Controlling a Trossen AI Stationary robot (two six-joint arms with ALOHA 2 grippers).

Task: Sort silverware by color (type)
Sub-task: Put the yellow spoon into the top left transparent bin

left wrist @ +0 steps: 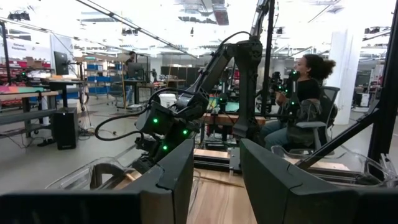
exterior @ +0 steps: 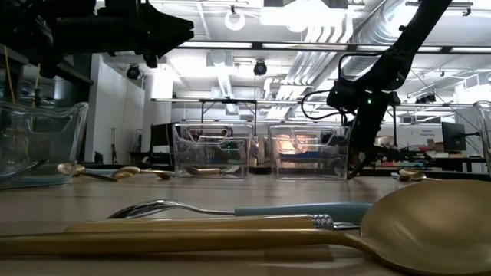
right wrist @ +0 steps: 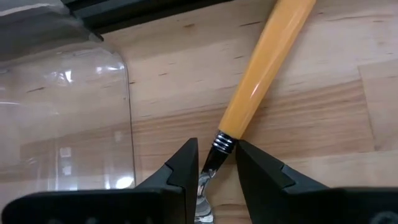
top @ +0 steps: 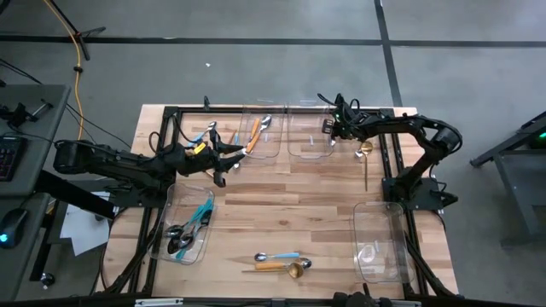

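The right gripper [right wrist: 216, 163] has its jaws part open around the neck of an orange-handled spoon [right wrist: 264, 74] lying on the counter beside a bin [right wrist: 68, 112], a thin place to hold that could let it swivel or slip, while the left gripper [left wrist: 217, 180] waits part open, empty.

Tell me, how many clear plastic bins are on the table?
4: far left bin and far right bin side by side at the table's far edge, left front bin holding utensils, right front bin. None seems hidden.
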